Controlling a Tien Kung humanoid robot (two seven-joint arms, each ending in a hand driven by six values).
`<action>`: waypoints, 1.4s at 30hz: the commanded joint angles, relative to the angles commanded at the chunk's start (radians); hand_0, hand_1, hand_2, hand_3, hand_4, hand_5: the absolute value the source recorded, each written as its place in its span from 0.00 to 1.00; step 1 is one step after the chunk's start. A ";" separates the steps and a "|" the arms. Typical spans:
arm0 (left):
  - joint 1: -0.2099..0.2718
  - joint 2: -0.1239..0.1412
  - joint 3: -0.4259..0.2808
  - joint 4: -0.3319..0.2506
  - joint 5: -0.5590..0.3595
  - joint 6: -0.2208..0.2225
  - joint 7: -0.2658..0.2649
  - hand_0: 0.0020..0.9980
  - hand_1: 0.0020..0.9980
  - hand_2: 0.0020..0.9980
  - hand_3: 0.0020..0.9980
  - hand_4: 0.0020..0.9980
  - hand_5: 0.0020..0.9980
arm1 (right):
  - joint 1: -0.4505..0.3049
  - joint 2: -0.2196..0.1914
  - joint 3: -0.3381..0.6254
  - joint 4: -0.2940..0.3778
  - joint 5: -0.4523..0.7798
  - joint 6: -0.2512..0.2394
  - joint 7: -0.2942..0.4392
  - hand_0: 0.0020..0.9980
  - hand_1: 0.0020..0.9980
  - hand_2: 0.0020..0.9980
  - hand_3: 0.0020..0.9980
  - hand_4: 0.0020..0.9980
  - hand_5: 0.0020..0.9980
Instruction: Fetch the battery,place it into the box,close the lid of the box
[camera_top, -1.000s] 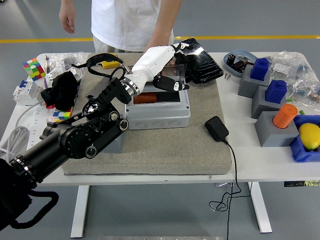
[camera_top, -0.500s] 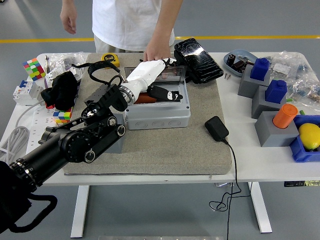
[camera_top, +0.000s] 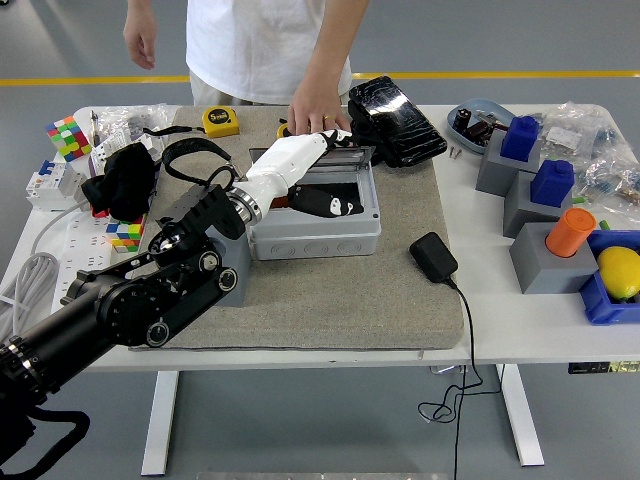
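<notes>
A grey box (camera_top: 315, 235) sits on the grey mat, its clear lid (camera_top: 335, 155) raised at the back. A sliver of the orange battery (camera_top: 273, 200) shows inside, at the left end, mostly hidden by my left hand (camera_top: 325, 200). That white hand with black fingers reaches over the box's left rim. Its fingers (camera_top: 335, 207) are at the lid's top edge, with only the thumb over the opening, and hold nothing. A person's hand (camera_top: 317, 110) rests on the mat just behind the lid. My right arm is out of view.
A black adapter (camera_top: 433, 256) with a cable lies right of the box. A black case (camera_top: 395, 120) lies behind it and a yellow tape measure (camera_top: 220, 121) at the mat's back left. Grey blocks with blue and orange pieces (camera_top: 545, 200) stand at the right.
My left hand has sunk lower and drawn back to the left over the box. The person's hand came down behind the lid. The tape measure is now uncovered.
</notes>
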 joint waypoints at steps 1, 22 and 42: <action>0.006 0.004 0.004 -0.013 -0.003 0.000 0.002 0.65 0.77 0.73 0.78 1.00 0.40 | -0.001 0.000 0.001 0.000 0.000 0.000 0.000 0.55 0.60 0.59 0.55 0.93 0.47; 0.114 0.029 -0.027 -0.149 -0.053 -0.031 0.034 0.63 0.75 0.73 0.78 1.00 0.41 | -0.007 0.004 0.018 -0.001 -0.003 0.000 0.001 0.55 0.60 0.59 0.55 0.93 0.47; 0.376 -0.008 -0.487 -0.240 -0.271 0.059 -0.125 0.64 0.71 0.69 0.71 1.00 0.38 | 0.004 -0.001 0.023 -0.004 -0.002 0.001 0.001 0.55 0.60 0.59 0.55 0.93 0.47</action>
